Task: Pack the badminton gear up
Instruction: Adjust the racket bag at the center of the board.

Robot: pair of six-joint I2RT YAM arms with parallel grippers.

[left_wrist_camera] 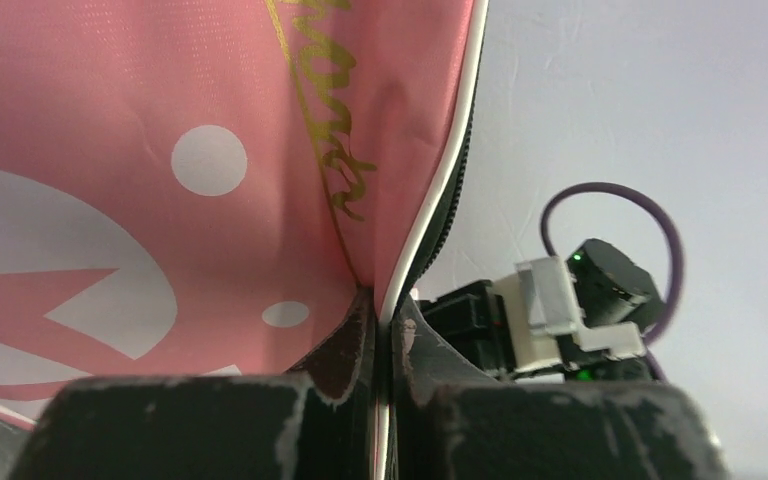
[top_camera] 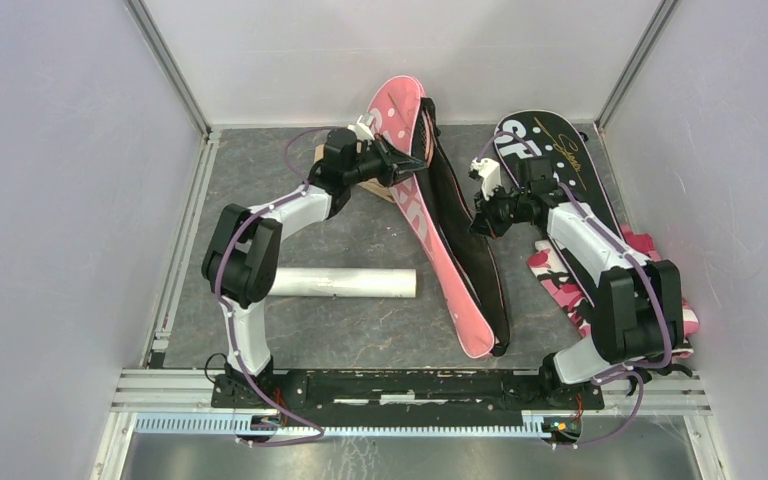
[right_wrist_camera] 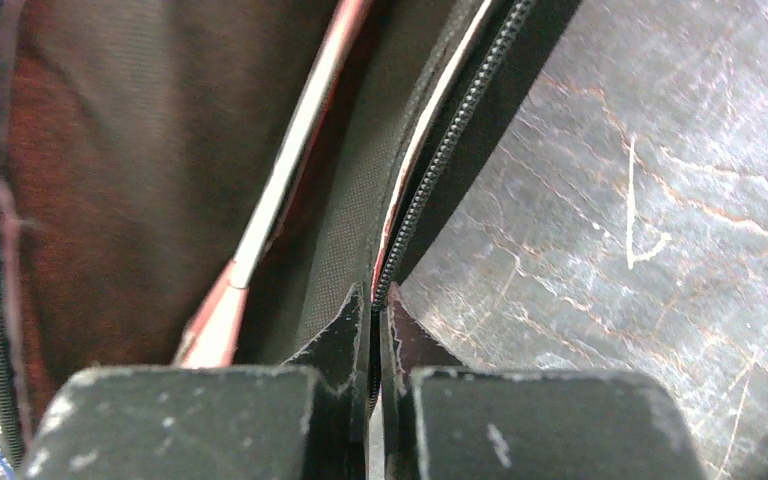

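The pink racket cover (top_camera: 430, 225) lies opened down the middle of the table, its black inside (top_camera: 470, 240) facing up. My left gripper (top_camera: 412, 165) is shut on the pink flap's white-piped edge (left_wrist_camera: 430, 200), holding it up. My right gripper (top_camera: 480, 222) is shut on the cover's black zip edge (right_wrist_camera: 450, 150). Inside the cover a thin red-and-white piped edge (right_wrist_camera: 280, 170) shows. A long white tube (top_camera: 345, 283) lies to the left of the cover. The black cover (top_camera: 550, 150) lies at the back right.
A pink camouflage cloth (top_camera: 560, 275) lies under my right arm. Something tan (top_camera: 375, 188) shows below my left gripper. White walls close in the grey table (right_wrist_camera: 640, 200) on three sides. My right wrist (left_wrist_camera: 560, 310) is close beyond the left fingers.
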